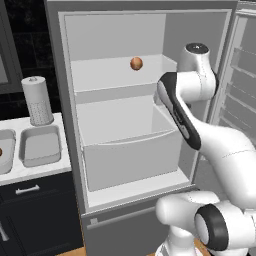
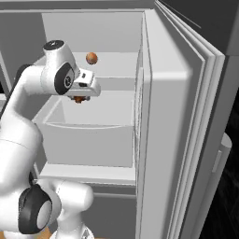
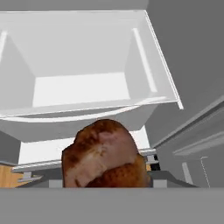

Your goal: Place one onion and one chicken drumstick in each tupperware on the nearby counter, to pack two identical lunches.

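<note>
The mottled brown roasted chicken drumstick (image 3: 104, 155) sits low centre in the hand view, clenched in the two-finger gripper (image 2: 80, 99); in the right base view a brown scrap pokes out below the hand, left of centre. A judgement: to do this step well, back the arm straight out over the pale grey plastic fridge drawer (image 1: 131, 150), keep the wrist level so the meat cannot slip, and only then swing toward the white marble-veined counter (image 1: 37, 171) at the left edge of the left base view. There 1 open grey rectangular tupperware (image 1: 41, 145) stands just right of a second grey container (image 1: 5, 150) cut off by the frame edge. 1 round orange-brown onion (image 1: 136, 63) waits on the grey upper fridge shelf (image 1: 107, 72), above the drawer. A white perforated cylinder (image 1: 37, 101) stands behind the tubs.
</note>
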Tool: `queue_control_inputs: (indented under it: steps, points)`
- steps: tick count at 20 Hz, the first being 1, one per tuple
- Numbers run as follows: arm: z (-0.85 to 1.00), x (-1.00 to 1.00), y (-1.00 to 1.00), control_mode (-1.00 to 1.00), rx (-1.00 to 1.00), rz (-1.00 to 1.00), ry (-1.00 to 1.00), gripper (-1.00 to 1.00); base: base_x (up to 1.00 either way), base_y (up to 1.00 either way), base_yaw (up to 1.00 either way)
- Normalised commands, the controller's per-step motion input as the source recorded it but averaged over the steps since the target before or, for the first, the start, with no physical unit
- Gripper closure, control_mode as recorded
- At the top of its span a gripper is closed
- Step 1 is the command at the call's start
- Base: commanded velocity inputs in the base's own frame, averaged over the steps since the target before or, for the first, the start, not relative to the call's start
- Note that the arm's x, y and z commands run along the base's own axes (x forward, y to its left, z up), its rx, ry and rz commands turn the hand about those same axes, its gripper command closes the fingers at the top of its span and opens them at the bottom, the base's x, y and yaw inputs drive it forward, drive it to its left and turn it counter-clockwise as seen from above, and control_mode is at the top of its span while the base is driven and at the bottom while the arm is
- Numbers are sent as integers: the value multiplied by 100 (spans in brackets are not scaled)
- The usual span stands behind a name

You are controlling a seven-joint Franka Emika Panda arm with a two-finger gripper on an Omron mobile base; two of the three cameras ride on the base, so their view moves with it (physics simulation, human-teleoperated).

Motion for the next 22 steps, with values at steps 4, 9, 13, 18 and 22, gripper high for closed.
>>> queue_control_inputs:
  steps: [4,9,13,18,22]
  points:
    - [-69,-100,2,-100,-2,7,7,100,0,0,0]
    - [0,0,0,100,0,0,0,100,-100,17,14]
    - [0,0,0,100,0,0,0,100,-80,87,16]
    - [0,0,0,100,0,0,0,100,-3,100,4]
    - [0,0,0,100,0,0,0,100,50,100,-1]
